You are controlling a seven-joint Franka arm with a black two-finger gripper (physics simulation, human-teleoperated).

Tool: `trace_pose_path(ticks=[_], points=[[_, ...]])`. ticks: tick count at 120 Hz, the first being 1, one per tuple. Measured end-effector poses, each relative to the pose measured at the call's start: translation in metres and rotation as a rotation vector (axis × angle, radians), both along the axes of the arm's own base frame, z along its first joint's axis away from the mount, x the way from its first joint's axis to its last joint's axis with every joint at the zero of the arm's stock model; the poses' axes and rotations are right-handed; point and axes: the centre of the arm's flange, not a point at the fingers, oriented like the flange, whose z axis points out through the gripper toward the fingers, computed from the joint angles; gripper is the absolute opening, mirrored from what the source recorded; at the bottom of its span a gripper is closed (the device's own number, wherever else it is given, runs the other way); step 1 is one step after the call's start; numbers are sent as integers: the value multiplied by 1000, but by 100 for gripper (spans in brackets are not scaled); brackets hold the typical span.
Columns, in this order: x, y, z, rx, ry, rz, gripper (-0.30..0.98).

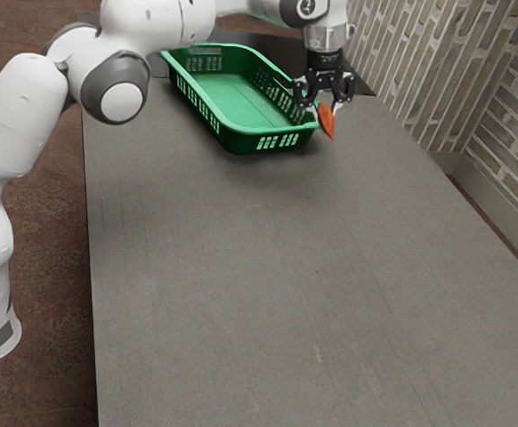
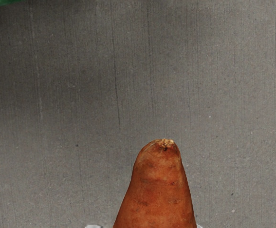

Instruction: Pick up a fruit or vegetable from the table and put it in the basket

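Evidently the carry was in hand: the gripper point(image 1: 327, 107) held the orange-brown vegetable point(image 1: 327, 123) pinched between both fingers, just beside the green basket point(image 1: 232, 133), off its rim toward the exterior view's right. Next, it needed to move over the basket's middle before release.

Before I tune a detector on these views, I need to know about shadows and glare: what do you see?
Exterior view: a soft shadow on the grey table below the green basket, no harsh glare on the tabletop. Wrist view: broad, soft-edged dark patches on the table, deepest toward the upper left; the sweet potato is lit without strong glare.
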Motion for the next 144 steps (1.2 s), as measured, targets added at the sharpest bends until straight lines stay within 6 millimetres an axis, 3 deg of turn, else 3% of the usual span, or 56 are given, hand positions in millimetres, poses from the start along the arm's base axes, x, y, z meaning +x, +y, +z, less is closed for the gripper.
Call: trace_pose_path(ticks=[33, 65, 115, 144], points=[[-23, 76, 7, 27, -53, 130, 16], [-42, 136, 17, 93, -140, 245, 15], [-117, 259, 20, 140, -201, 439, 16], [-157, 294, 9, 211, -63, 484, 16]])
